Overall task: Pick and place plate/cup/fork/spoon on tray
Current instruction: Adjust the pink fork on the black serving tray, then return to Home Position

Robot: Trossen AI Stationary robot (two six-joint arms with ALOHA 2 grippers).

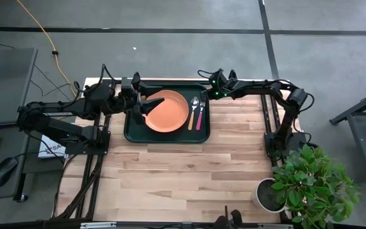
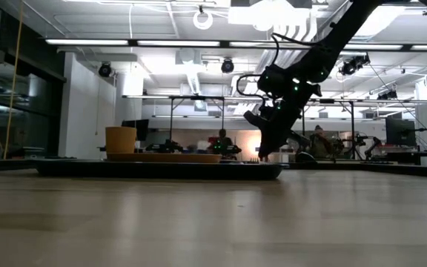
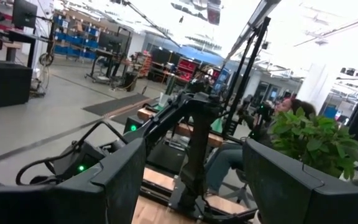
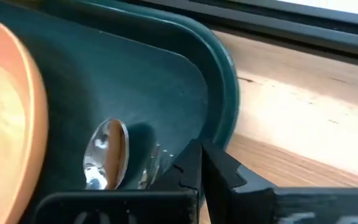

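On the tray [image 1: 132,135] the plate [image 1: 168,112] sits partly covered at its left edge by the left gripper [image 1: 142,105], its fingers spread wide and holding nothing. Spoon [image 1: 194,112] and fork [image 1: 200,116] lie just right of the plate. The right gripper [image 1: 210,91], pinched shut and empty, hovers over the tray's far right corner. The cup [image 2: 121,139] shows only in the low view.

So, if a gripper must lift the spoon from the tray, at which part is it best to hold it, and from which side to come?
Probably the orange-tan handle, from straight above. The spoon lies flat on the tray, close between the plate and the fork. The handle is slim and straight, whereas the rounded metal bowl would likely slip. The neighbours leave little room for fingers.
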